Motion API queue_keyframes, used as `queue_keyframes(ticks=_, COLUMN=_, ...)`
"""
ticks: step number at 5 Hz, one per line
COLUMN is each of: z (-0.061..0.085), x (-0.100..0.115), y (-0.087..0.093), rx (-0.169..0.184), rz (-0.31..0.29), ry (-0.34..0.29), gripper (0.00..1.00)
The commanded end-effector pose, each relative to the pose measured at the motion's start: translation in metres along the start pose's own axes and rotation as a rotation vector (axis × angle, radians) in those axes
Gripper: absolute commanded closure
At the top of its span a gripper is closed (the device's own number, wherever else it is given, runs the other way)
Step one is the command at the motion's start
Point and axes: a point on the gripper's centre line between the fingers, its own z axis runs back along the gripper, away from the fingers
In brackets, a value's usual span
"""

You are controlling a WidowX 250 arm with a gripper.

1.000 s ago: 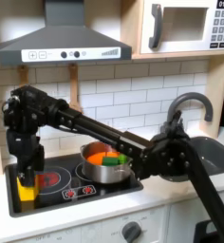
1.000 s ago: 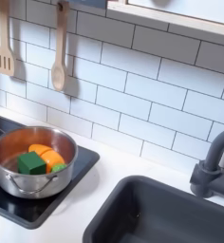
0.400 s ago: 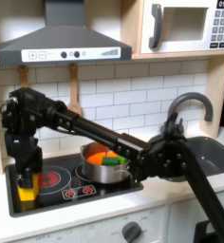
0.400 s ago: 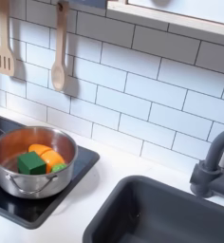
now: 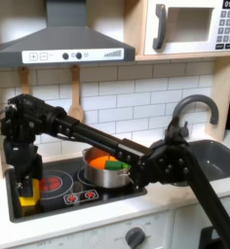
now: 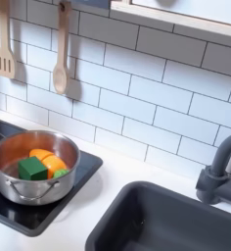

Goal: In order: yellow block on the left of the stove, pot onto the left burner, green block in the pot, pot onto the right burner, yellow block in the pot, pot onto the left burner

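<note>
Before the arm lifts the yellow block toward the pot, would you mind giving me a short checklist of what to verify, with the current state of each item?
1. Gripper down at the yellow block, at the first exterior view's left edge of the stove: ok.
2. Fingers closed on the block: cannot tell.
3. Pot sits on the right burner: ok.
4. Green block already inside the pot, beside an orange piece: ok.
5. Free room in the pot for another block: ok, bare metal beside the green block.
6. Left burner uncovered for the later slide: ok.
</note>
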Motion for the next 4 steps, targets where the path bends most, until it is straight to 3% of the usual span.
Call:
queue_keyframes(ticks=1, z=-0.0038, x=0.0001, y=0.0004, rx=0.013, rz=-0.003, ry=-0.002, gripper=0.00)
queue_keyframes(ticks=4, z=-0.0066, x=0.0021, y=0.0006, rx=0.021, rz=-0.008, ry=-0.013, gripper=0.00)
